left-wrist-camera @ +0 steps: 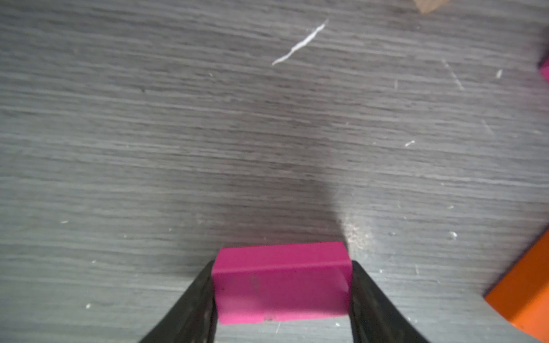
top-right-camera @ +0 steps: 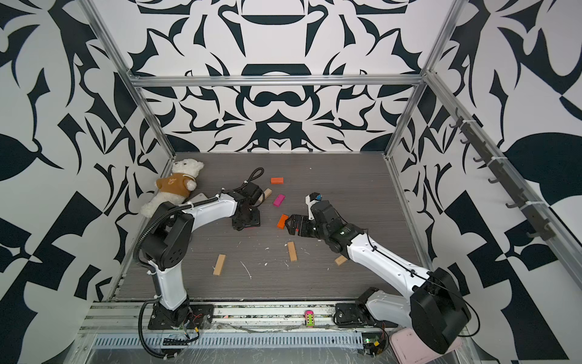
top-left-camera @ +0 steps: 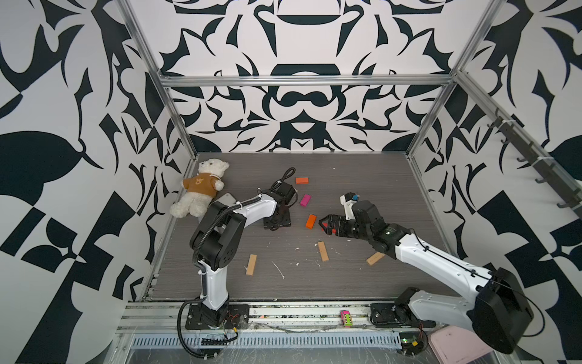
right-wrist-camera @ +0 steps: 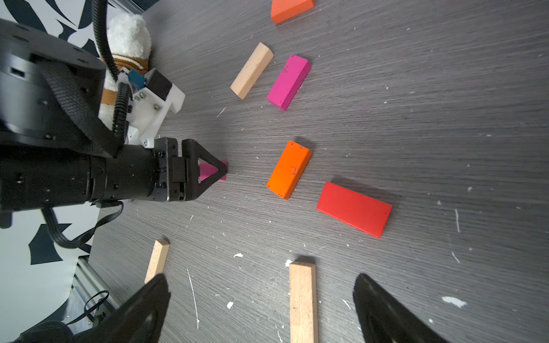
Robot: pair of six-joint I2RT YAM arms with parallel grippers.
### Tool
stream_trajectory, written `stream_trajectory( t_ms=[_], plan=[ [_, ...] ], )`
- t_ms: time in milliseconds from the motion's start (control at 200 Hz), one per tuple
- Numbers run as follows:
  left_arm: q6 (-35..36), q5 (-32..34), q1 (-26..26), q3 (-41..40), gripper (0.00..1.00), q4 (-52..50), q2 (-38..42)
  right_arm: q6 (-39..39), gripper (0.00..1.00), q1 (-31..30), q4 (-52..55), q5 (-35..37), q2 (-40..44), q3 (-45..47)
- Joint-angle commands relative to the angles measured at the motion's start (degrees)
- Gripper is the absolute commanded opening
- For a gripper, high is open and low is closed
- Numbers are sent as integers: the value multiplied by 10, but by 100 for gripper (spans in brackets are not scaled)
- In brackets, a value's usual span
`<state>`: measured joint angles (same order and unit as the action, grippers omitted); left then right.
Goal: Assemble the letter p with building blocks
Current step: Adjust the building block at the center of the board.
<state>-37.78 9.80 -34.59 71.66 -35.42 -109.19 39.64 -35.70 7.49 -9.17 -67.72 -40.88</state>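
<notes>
Left wrist view: left gripper (left-wrist-camera: 282,264) clamps the magenta block (left-wrist-camera: 279,288), flat on the table (left-wrist-camera: 178,118) mid-scene, just left of the orange block (left-wrist-camera: 523,294). We check both pads (left-wrist-camera: 203,291) sit square, then lift straight up. Right gripper (right-wrist-camera: 261,277) gapes wide, empty.

The magenta block (left-wrist-camera: 280,285) looks matt-painted, the tabletop (left-wrist-camera: 178,118) scuffed woodgrain.

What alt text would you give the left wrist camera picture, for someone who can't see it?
The left gripper holds a magenta block between its black fingers. A grey wood-grain table fills the rest, with an orange block at one edge and a tan block corner at another.
</notes>
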Motion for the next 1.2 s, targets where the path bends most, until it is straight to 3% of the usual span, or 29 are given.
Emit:
stream_trajectory(
  t_ms=[0,410,840,1195],
  plan=[
    [10,-3,-19,-18,55,-14,12,-11,99,-9,-3,19,4,-19],
    [-15,-17,-43,-84,54,4,75,-8,99,-45,7,54,-5,-16],
    [-14,-15,-49,-94,62,19,64,-7,98,-63,17,76,-16,-25],
    [-1,-7,-53,-84,62,25,48,-7,98,-64,19,79,-17,-25]
  ],
)
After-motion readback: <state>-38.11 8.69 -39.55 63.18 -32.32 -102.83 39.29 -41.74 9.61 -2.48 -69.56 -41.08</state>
